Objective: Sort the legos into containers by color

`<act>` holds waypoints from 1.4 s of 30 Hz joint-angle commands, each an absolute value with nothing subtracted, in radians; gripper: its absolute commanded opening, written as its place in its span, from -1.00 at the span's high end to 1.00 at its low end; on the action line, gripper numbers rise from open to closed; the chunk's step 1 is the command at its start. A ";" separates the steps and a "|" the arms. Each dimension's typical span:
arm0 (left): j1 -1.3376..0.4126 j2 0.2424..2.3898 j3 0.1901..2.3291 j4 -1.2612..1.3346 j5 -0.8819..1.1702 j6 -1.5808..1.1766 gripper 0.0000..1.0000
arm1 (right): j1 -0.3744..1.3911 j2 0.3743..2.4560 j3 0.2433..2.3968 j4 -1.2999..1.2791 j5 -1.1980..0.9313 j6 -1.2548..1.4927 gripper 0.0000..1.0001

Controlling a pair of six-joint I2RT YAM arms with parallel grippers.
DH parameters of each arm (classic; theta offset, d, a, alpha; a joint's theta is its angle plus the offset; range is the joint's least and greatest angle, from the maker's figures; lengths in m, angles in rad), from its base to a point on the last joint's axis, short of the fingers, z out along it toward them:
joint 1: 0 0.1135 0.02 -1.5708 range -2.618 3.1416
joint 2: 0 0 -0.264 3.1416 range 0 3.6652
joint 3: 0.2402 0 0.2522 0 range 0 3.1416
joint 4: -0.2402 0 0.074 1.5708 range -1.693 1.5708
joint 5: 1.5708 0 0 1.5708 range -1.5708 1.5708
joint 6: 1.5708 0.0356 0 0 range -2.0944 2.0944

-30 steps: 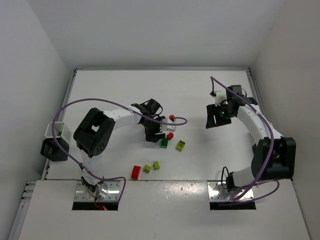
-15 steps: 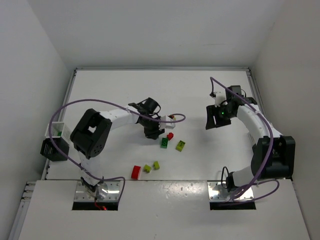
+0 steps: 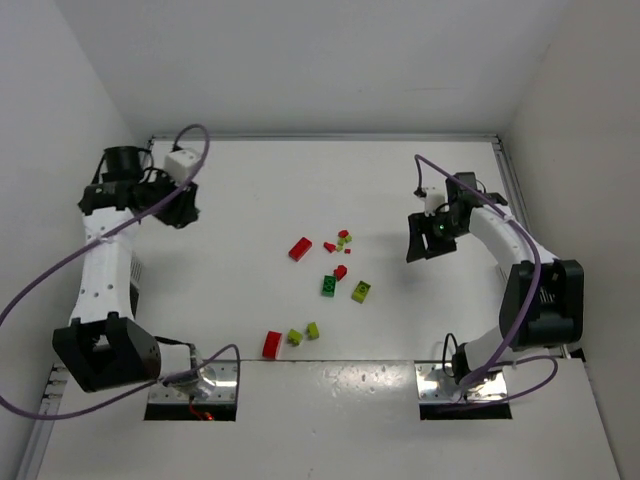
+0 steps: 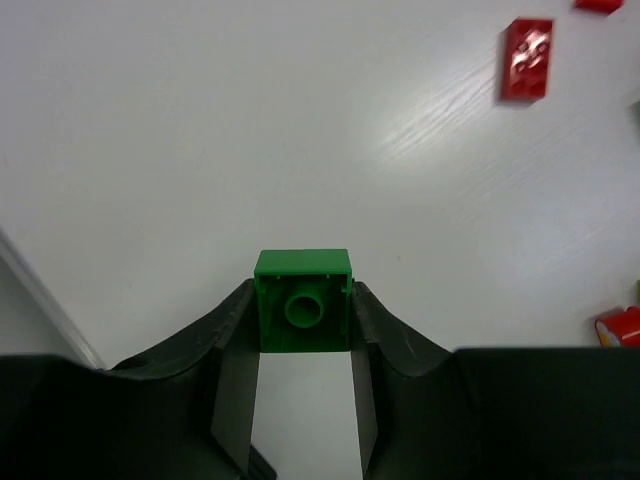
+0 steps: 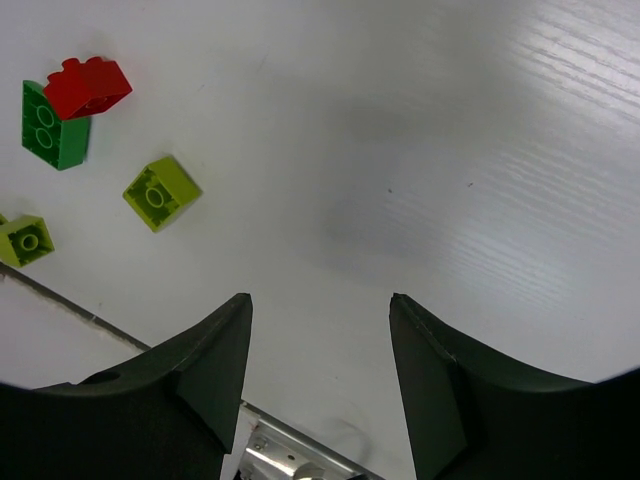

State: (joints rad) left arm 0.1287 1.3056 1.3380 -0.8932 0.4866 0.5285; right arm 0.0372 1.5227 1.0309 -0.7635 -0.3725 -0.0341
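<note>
Our left fingers (image 4: 232,345) are clenched on 1 dark green brick (image 4: 303,300), pinched squarely between the tips and held above bare surface (image 4: 200,120). No white bin shows ahead of them, so we judge the drop spot must be found first. Our right fingers (image 5: 215,350) stand released with nothing between them. Lime bricks lie ahead to their left.

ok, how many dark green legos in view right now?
2: one dark green lego clamped in the left gripper; another mid-table beside a red brick. More may be hidden.
</note>
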 commanded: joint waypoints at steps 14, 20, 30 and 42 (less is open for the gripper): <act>0.834 1.594 1.476 -1.278 0.503 0.707 1.00 | 0.043 1.548 1.078 -0.761 -0.411 -0.055 -0.16; 0.834 1.585 1.476 -1.123 0.410 0.632 0.94 | 0.043 1.557 1.078 -0.770 -0.411 -0.055 -0.16; 0.834 1.594 1.476 -0.983 0.313 0.561 0.71 | 0.043 1.557 1.078 -0.779 -0.402 -0.055 -0.16; 0.834 1.603 1.466 -0.983 0.313 0.561 0.39 | 0.043 1.557 1.088 -0.790 -0.402 -0.055 -0.16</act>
State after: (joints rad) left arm 0.8352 1.6138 1.4391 -0.9901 0.3130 0.5678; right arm 0.0372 1.5558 1.0496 -0.7807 -0.3939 -0.0456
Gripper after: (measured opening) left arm 0.407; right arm 0.579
